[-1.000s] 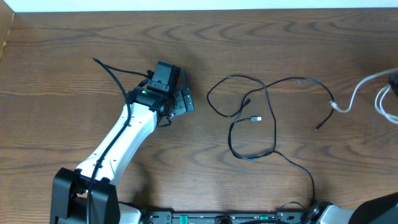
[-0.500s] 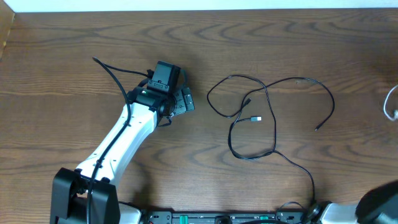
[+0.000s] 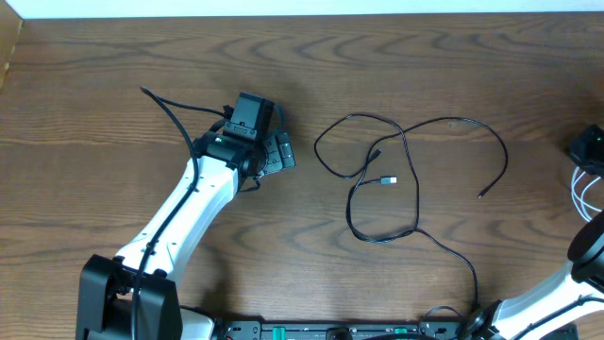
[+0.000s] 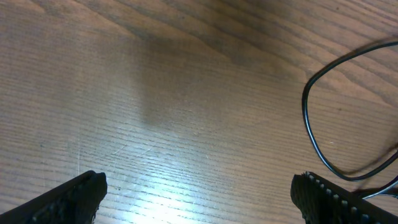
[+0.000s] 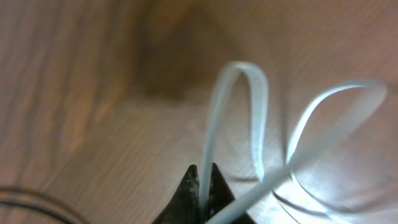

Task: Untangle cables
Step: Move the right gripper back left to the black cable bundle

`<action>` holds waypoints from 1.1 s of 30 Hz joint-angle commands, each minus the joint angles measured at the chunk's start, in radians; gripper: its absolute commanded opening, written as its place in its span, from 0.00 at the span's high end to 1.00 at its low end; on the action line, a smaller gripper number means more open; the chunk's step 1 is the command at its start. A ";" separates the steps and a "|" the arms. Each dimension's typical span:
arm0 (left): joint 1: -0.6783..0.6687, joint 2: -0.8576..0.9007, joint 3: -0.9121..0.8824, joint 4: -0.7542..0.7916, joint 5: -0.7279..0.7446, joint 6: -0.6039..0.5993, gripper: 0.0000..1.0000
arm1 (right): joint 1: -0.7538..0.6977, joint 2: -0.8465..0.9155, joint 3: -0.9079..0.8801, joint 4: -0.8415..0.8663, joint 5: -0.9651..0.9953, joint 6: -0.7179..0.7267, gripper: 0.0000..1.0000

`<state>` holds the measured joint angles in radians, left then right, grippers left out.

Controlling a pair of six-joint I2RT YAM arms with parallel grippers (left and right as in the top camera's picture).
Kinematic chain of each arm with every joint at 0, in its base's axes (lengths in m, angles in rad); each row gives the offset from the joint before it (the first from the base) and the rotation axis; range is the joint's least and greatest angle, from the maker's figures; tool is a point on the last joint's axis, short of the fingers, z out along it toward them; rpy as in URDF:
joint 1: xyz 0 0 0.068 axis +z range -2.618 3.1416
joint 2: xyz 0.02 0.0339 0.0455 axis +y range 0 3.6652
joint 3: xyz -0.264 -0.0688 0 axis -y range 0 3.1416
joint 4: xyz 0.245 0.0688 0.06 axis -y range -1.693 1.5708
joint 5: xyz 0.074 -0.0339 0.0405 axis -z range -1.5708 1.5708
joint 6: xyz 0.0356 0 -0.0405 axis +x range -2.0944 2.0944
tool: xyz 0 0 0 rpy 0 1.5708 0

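Observation:
The long black cable [image 3: 406,184] lies in loose loops on the wooden table right of centre, with a small metallic plug [image 3: 387,179] inside the loops and one end [image 3: 481,195] pointing down-left. Part of its loop shows in the left wrist view [image 4: 317,124]. My left gripper [image 3: 280,153] is open and empty, left of the black cable; its fingertips [image 4: 74,196] stand wide apart over bare wood. My right gripper [image 5: 203,174] is shut on the white cable [image 5: 214,124], which loops ahead of it. In the overhead view the white cable [image 3: 580,194] shows at the far right edge, below my right gripper [image 3: 587,148].
The table's far edge [image 3: 302,13] runs along the top of the overhead view. A thick black arm wire [image 3: 170,113] rises from my left arm. The right arm's base [image 3: 528,316] sits at the bottom right.
My right gripper has pulled the white cable rightward, off the black cable's end, to the table's right edge. The black cable and left arm have not moved.

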<state>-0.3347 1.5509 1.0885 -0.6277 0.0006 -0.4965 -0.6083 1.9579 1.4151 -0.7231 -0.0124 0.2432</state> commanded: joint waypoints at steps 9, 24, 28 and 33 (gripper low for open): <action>0.002 -0.002 0.003 -0.002 -0.013 0.006 0.00 | 0.001 0.013 0.012 -0.025 -0.060 -0.046 0.01; 0.002 -0.002 0.003 -0.002 -0.013 0.006 0.00 | 0.185 0.014 0.114 -0.105 0.003 -0.097 0.01; 0.002 -0.002 0.003 -0.002 -0.013 0.006 0.00 | 0.235 0.021 0.105 -0.109 0.070 -0.104 0.01; 0.002 -0.002 0.003 -0.002 -0.013 0.006 0.00 | 0.268 0.025 0.079 -0.100 0.060 -0.117 0.01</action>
<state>-0.3347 1.5509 1.0885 -0.6277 0.0006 -0.4965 -0.3550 1.9705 1.5135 -0.8257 0.0193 0.1505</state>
